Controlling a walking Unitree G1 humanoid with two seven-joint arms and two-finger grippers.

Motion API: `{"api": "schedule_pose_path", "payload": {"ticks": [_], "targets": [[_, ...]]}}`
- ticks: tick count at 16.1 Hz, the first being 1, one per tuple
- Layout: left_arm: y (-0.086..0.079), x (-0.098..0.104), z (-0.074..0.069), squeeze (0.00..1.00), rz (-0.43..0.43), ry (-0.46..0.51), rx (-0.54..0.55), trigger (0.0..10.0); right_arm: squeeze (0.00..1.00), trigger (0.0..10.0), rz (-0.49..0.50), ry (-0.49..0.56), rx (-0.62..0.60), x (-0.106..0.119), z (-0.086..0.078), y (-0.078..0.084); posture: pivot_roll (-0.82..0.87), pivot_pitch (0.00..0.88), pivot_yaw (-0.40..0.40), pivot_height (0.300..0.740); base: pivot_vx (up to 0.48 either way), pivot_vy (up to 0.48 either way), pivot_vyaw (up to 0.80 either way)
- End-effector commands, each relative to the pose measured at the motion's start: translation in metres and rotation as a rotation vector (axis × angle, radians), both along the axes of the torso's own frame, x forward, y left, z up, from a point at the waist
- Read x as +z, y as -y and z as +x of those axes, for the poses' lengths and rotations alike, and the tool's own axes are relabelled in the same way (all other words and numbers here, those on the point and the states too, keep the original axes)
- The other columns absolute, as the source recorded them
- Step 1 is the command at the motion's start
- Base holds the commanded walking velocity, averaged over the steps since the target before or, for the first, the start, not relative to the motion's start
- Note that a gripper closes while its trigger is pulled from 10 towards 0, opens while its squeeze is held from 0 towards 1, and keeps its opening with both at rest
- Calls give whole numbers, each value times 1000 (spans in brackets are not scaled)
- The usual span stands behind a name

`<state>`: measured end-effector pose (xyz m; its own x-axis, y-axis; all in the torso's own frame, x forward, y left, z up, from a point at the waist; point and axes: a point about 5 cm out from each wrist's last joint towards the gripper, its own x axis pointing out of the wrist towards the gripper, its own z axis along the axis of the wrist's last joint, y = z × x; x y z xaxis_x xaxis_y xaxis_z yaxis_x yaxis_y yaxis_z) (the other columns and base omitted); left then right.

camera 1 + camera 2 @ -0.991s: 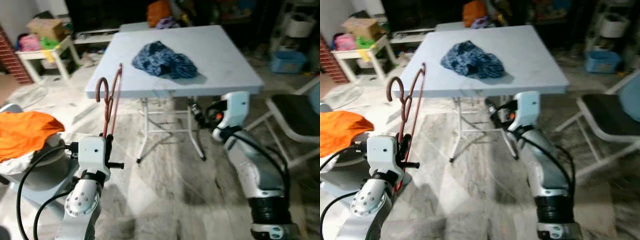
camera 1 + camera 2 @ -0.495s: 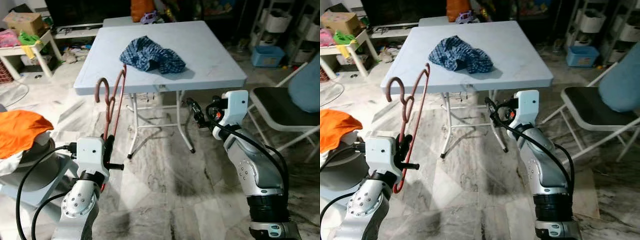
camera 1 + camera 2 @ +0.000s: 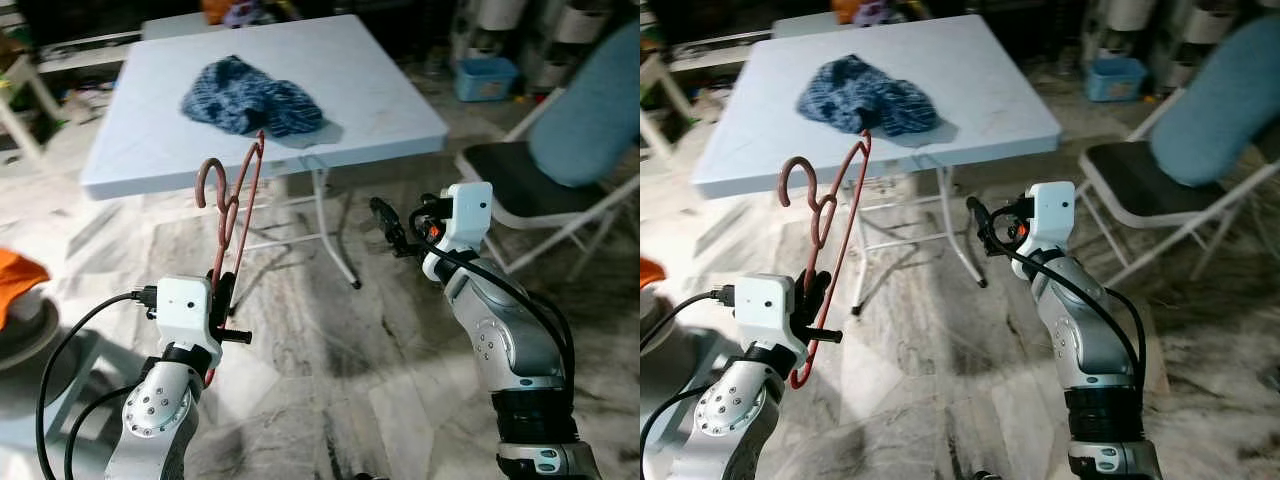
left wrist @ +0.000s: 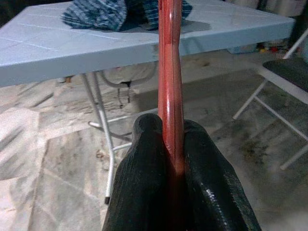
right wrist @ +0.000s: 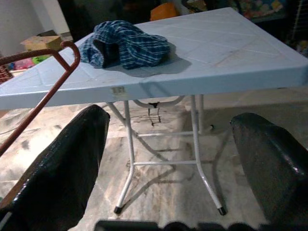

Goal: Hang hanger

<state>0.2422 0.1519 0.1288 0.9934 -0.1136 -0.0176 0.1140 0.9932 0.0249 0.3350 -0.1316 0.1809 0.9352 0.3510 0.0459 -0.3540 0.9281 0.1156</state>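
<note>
While I logged this moment, the left gripper (image 3: pixel 226 290) sat at seven o'clock in the head views, its two black fingers (image 4: pixel 144 183) pressed together on the thin red wire hanger (image 3: pixel 234 215).

Item 1, hanger: carried upright, hook uppermost, rising in front of the near edge of the pale blue square folding table (image 3: pixel 390 95) without touching it.

Item 2, right gripper (image 3: pixel 385 222): held at three o'clock, fingers (image 5: pixel 62 168) spread wide apart with nothing between them.

Item 3, crumpled blue checked cloth (image 3: pixel 250 95): lay on the table at twelve o'clock.

Item 4, folding chair with a dark seat and blue back (image 3: pixel 560 150): stood at two o'clock, apart from the table.

Step in hand, by my judgement: transport. The hanger was gripped and aloft but not yet hung, and I saw no rail or hook to receive it. I judged the next move called for turning or walking until a hanging place came into sight, keeping the hanger clear of the table edge, then lifting the hook over that support.

Views compared: the left wrist view gave the closed pinch on the wire edge-on, which the head views blurred. The right wrist view gave the wide gap of the empty fingers, and also the hanger's shoulder against the table. The head views alone gave the hook's shape.
</note>
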Motion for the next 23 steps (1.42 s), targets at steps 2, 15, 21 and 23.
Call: {"api": "schedule_pose_path", "payload": {"ticks": [2, 15, 21, 23], "targets": [[-2, 1, -2, 0, 1, 4, -11, 10000, 0, 10000, 0, -8, 2, -1, 0, -2, -12, 95, 45, 740, 0, 0, -800], [-11, -25, -15, 0, 132, -244, -391, 10000, 0, 10000, -465, 178, 226, 20, 14, 28, -11, 102, 40, 740, 0, 0, -278], [-25, -7, -12, 0, 295, -174, -634, 10000, 0, 10000, -796, 194, 684, 13, 11, 34, -1, 98, 46, 740, 0, 0, 0], [-22, -7, -20, 0, 313, -199, -743, 10000, 0, 10000, -810, 149, 833, 13, 8, 33, -2, 95, 52, 740, 0, 0, 0]]}}
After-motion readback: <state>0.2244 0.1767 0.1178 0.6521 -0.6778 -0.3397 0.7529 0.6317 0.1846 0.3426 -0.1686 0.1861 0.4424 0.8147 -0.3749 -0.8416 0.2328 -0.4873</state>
